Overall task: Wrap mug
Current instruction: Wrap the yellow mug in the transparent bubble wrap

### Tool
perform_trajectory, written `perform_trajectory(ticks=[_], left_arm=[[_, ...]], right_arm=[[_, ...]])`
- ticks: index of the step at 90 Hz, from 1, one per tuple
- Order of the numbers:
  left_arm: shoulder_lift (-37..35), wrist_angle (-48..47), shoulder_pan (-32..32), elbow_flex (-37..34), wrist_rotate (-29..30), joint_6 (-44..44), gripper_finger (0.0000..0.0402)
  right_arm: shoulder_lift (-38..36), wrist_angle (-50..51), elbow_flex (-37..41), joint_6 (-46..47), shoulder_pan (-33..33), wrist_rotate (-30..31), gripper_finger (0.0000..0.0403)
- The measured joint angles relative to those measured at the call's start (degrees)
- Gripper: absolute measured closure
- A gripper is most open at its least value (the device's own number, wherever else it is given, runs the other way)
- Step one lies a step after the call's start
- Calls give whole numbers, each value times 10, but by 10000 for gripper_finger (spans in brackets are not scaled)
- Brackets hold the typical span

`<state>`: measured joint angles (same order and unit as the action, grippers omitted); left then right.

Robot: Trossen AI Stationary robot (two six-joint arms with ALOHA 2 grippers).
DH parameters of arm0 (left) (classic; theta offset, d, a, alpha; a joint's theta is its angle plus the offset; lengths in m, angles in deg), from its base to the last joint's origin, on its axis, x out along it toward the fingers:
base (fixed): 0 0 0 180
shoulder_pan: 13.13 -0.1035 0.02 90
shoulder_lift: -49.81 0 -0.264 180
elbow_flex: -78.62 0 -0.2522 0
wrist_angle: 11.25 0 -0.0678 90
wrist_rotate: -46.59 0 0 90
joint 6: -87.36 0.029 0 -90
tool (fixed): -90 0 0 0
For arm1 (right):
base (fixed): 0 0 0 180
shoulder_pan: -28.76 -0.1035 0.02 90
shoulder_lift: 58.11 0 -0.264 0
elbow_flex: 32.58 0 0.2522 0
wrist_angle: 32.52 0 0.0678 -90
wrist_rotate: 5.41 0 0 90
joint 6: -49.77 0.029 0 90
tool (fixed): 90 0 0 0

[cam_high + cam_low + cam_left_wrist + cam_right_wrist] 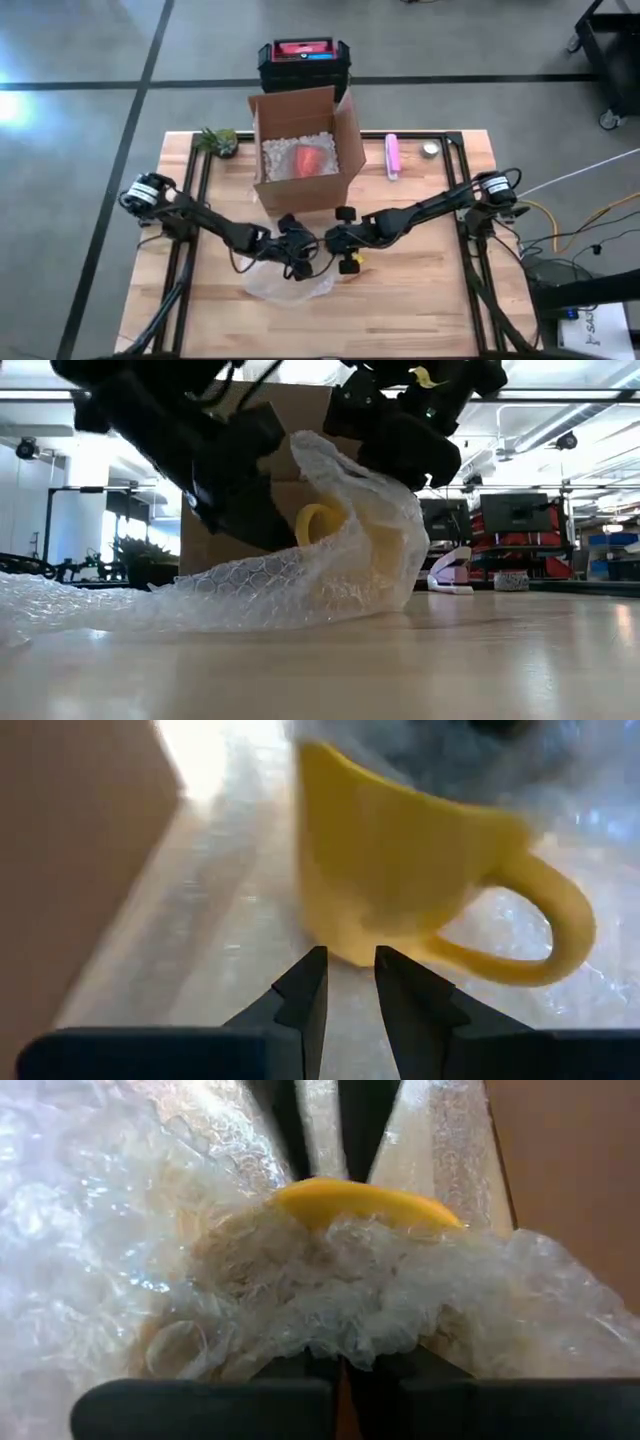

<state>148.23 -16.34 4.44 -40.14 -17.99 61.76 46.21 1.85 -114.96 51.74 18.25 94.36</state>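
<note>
A yellow mug (400,860) lies on its side on a sheet of bubble wrap (290,287) at the table's middle. Its handle (318,520) shows outside the wrap. Part of the wrap (370,550) is drawn up over the mug. My right gripper (340,1375) is shut on bunched wrap above the mug. My left gripper (350,960) stands low at the mug's base, its fingers almost together with a narrow slit between them and nothing seen in it. In the high view both grippers (300,262) (338,240) meet just in front of the box. My left gripper has its fingertips (318,965) level at the lower rim of the mug's base (350,945); whether they touch it, I cannot tell. My right gripper pinches a gathered bunch of bubble wrap (340,1330) between its two fingers, several layers crumpled together. The wrap hangs from the hold over the mug, and its other end (80,605) lies flat on the table.
An open cardboard box (300,150) with white filling and a red thing (310,160) stands just behind the grippers. A pink item (393,155), a small round thing (430,149) and a small plant (220,140) sit along the far edge. Bare wood lies near the front.
</note>
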Motion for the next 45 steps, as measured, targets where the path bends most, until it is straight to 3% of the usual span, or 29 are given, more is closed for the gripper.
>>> perform_trajectory(ticks=[22, 45], left_arm=[[37, 104, 0, 0, -113, 27, 328], [37, 133, 0, 0, -189, 43, 328]], right_arm=[[1, 13, 0, 23, -15, -56, 403], [2, 52, -5, 51, -67, -59, 403]])
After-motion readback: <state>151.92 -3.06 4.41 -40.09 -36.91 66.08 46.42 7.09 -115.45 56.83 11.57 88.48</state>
